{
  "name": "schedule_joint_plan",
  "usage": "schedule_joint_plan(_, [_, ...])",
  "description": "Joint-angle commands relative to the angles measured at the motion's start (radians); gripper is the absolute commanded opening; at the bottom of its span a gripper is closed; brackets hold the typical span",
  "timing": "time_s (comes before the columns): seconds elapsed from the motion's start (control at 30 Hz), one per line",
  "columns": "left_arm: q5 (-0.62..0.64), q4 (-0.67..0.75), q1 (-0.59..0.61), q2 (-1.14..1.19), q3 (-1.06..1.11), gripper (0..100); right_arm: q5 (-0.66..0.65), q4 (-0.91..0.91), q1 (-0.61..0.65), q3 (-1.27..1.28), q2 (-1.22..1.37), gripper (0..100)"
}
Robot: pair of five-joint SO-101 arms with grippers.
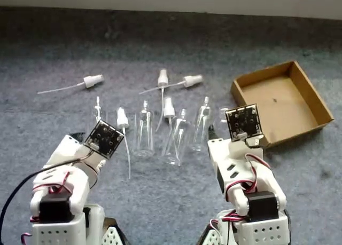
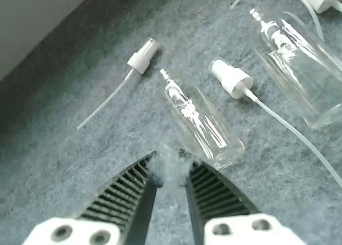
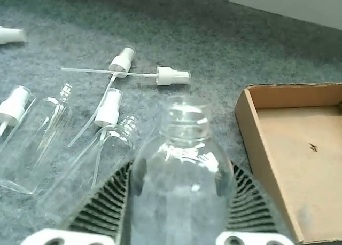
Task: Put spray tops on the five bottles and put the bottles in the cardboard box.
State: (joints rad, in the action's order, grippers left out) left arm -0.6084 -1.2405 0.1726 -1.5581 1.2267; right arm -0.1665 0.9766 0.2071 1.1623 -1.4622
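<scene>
The right gripper point(image 3: 181, 175) pinches a bottle point(image 3: 184, 141), neck free. The left gripper point(image 2: 171, 167), slightly parted and empty, should grasp a spray top point(image 2: 231, 79) by its cap.

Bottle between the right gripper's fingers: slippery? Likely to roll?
The bottle looks clear, glossy and empty: probably light, and slick in the right gripper despite ribbed pads. Its body looks round, so it would likely roll if laid down.

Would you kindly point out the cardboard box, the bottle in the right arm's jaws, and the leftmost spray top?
cardboard box point(image 1: 288, 111): high view, bare floor inside.
held bottle point(image 3: 181, 191): right wrist view, clear body below the neck.
leftmost spray top point(image 1: 92, 81): high view, white head.
</scene>
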Motion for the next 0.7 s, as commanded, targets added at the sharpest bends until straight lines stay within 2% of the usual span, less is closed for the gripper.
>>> schedule_joint_plan(0.0, [-0.003, 0.021, -0.021, 0.280, -0.174, 1, 0.069, -0.077, -0.002, 0.019, -0.015, 11.6])
schedule_joint_plan(0.17, [0.006, 0.015, -0.101, 0.530, -0.311, 1, 0.097, -0.228, -0.002, 0.130, -0.015, 11.6])
schedule_joint_plan(0.33, [0.201, 0.015, -0.162, 0.757, -0.441, 1, 0.097, -0.318, -0.002, 0.222, -0.016, 11.6])
schedule_joint_plan(0.67, [0.519, 0.021, -0.259, 1.138, -0.719, 1, 0.103, -0.321, -0.002, 0.246, -0.016, 11.6])
